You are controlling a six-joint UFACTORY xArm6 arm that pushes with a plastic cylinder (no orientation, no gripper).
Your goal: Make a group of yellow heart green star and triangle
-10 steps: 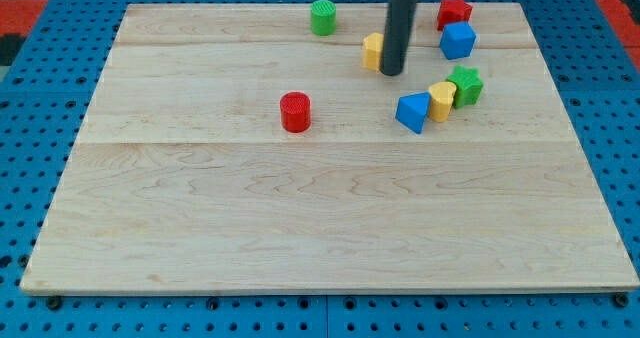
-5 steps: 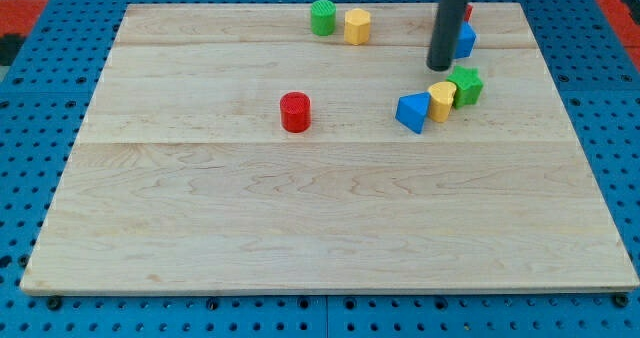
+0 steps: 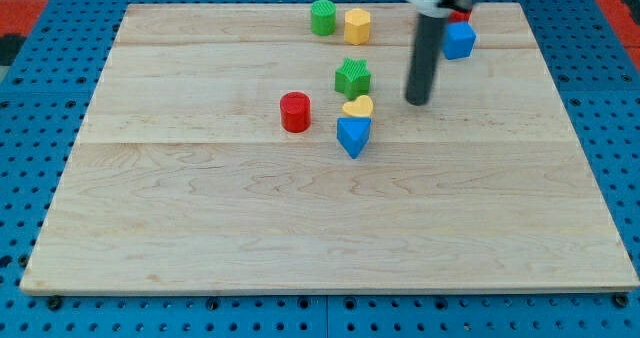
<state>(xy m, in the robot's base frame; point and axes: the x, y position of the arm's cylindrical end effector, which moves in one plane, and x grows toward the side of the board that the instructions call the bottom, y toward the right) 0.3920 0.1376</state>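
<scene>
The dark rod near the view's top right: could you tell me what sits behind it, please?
Behind the rod, above my tip, a red block shows only as a sliver beside the blue cube. The rod covers most of it, so its shape cannot be made out.

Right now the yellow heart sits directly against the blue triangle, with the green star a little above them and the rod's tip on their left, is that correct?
Not quite: in the camera view my tip stands to the right of the yellow heart, blue triangle and green star, not left. The rest holds.
</scene>
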